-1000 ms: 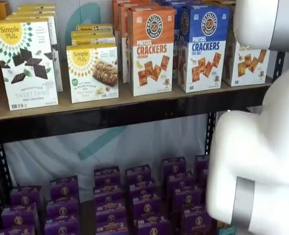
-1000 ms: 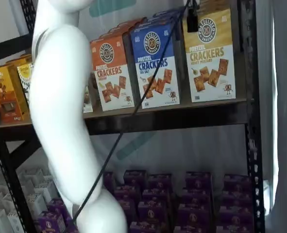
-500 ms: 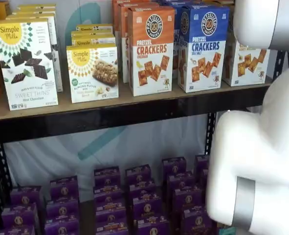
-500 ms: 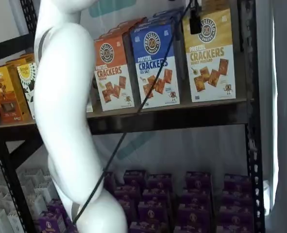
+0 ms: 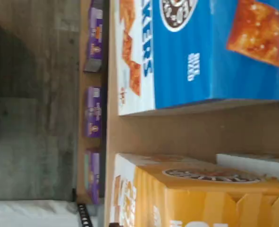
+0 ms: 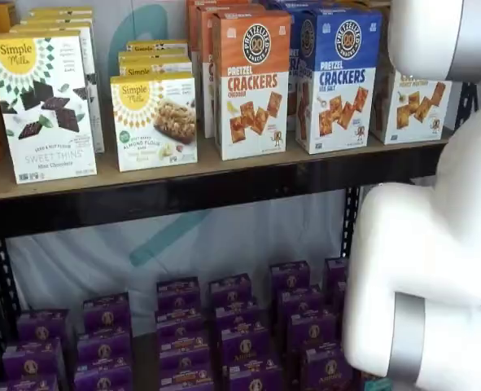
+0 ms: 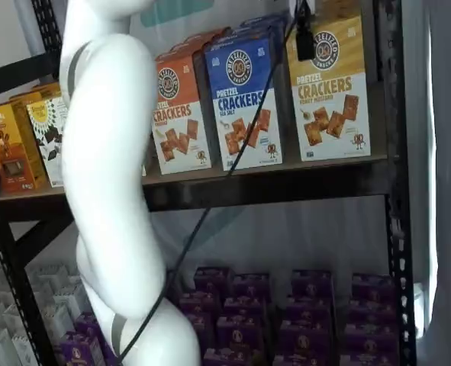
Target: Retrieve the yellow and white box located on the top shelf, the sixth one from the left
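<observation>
The yellow and white box (image 7: 329,88) stands upright at the right end of the top shelf (image 7: 271,187), right of the blue crackers carton (image 7: 244,103). In a shelf view its white lower front (image 6: 411,110) shows under my white arm, which hides its top. In the wrist view the yellow carton (image 5: 200,198) lies close, with the blue carton (image 5: 215,52) beside it and bare shelf board between them. My gripper (image 7: 304,34) shows only as a black piece hanging from the view's top edge with a cable, in front of the yellow box's upper left corner. No gap or grip shows.
An orange crackers carton (image 6: 252,81) stands left of the blue one (image 6: 338,77). Simple Mills boxes (image 6: 45,106) fill the shelf's left part. Several purple boxes (image 6: 240,326) sit on the lower level. A black upright (image 7: 389,152) stands right of the yellow box. My white arm (image 7: 107,175) crosses the foreground.
My arm has shifted a little to the right across a shelf view, and the black gripper piece has moved slightly right toward the yellow box. The boxes have not moved.
</observation>
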